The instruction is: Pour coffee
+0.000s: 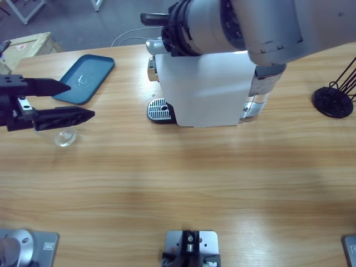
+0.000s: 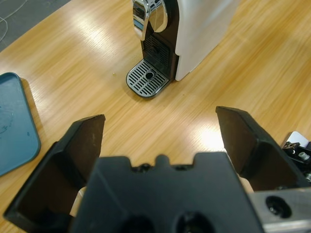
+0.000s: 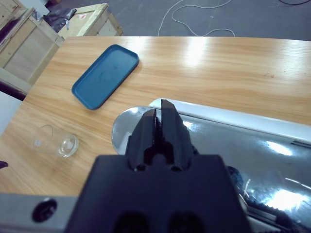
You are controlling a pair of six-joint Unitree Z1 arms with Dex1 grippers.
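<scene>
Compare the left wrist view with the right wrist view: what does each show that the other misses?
Only the left wrist view shows the drip tray under the spout, and the left gripper with jaws wide apart. Only the right wrist view shows the clear glass on the table, wooden crates on the floor, and the right gripper, jaws together, over the machine's shiny top. Both show the blue tray, the wooden table and the coffee machine.

Coffee machine (image 1: pixel 203 89) stands upper centre of the table (image 1: pixel 178 183), its drip grate (image 1: pixel 158 109) at its lower left. Tray (image 1: pixel 84 78) lies upper left. Glass (image 1: pixel 64 136) sits below the tray, near the left edge. Stand (image 1: pixel 334 100) at far right.
</scene>
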